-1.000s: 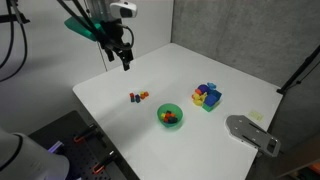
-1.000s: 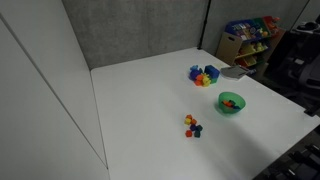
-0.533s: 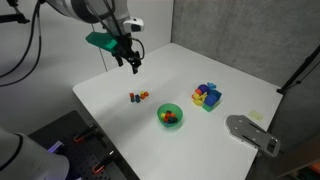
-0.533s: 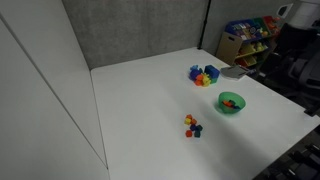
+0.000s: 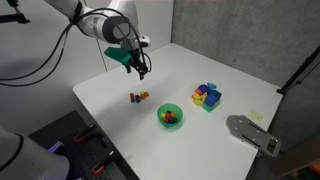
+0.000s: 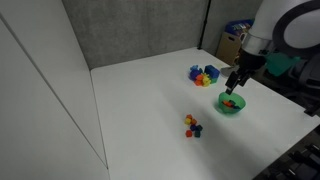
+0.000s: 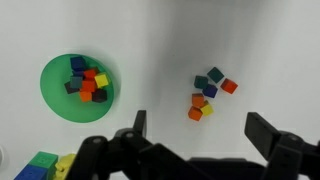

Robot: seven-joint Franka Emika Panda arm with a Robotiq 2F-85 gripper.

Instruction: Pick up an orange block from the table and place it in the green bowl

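The orange block (image 7: pixel 194 113) lies on the table (image 7: pixel 150 40) in the loose cluster (image 7: pixel 208 92), far below the gripper (image 7: pixel 200 140), whose jaws stand wide apart and empty. In the last second the arm (image 5: pixel 95 22) has swung in over that cluster, so a descent looks next; the green bowl (image 7: pixel 50 72), already holding other blocks (image 7: pixel 88 85), waits farther off

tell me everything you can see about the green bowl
The green bowl is small, round and shallow, bright green, with a smooth, plastic-looking surface. It stands upright on the white table. A pile of small blocks lies in its middle: orange, red, blue, yellow and dark ones. Its inner floor shows bare around them. It stands apart from the loose blocks on the table; nothing else touches it.
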